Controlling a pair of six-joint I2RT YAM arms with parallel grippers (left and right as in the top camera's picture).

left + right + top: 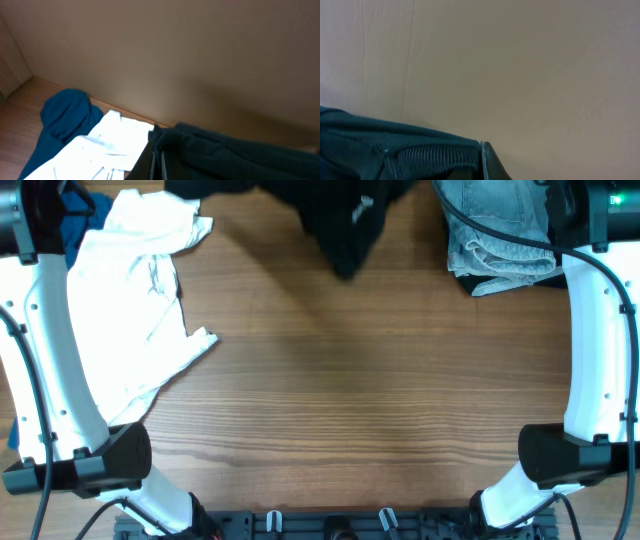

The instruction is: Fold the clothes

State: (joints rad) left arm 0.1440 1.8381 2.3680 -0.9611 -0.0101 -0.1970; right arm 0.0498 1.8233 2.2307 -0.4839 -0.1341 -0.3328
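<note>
A black garment (pixel 345 230) hangs at the table's far middle, its top out of the overhead view. In the left wrist view my left gripper (pixel 160 165) is shut on an edge of the black garment (pixel 235 155). In the right wrist view my right gripper (pixel 484 162) is shut on a ribbed hem of the black garment (pixel 395 155). Both gripper tips are out of the overhead view, past its top edge. A white garment (pixel 130 300) lies crumpled at the far left and also shows in the left wrist view (pixel 100 150).
A blue garment (pixel 75 220) lies under the white one at the far left corner, and shows in the left wrist view (pixel 62 120). Grey jeans (pixel 500 230) are bunched at the far right. The wooden table (pixel 350 400) spreads below. A tan wall stands behind.
</note>
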